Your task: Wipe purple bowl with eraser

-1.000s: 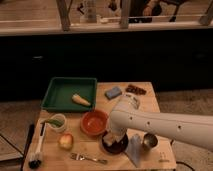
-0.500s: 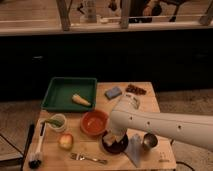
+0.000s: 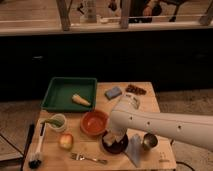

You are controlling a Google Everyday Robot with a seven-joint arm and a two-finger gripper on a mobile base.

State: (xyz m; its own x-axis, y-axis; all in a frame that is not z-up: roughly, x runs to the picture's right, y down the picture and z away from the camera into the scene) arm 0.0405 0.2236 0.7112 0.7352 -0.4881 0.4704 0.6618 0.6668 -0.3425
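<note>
The purple bowl (image 3: pixel 116 146), small and very dark, sits at the front of the wooden table (image 3: pixel 150 102), right of the orange bowl (image 3: pixel 93 123). My white arm reaches in from the right. My gripper (image 3: pixel 113 137) points down into the purple bowl and covers much of it. A small pale block, the eraser (image 3: pixel 111 135), shows at the gripper's tip against the bowl's inside.
A green tray (image 3: pixel 60 90) with a tan piece stands at the back left. A blue-grey block (image 3: pixel 113 92) and a brown snack (image 3: pixel 136 90) lie behind. A metal cup (image 3: pixel 148 141), a grey cloth (image 3: pixel 134 150), a fork (image 3: pixel 89 159), an apple (image 3: pixel 65 141), a mug (image 3: pixel 57 122) and a brush (image 3: pixel 36 149) are nearby.
</note>
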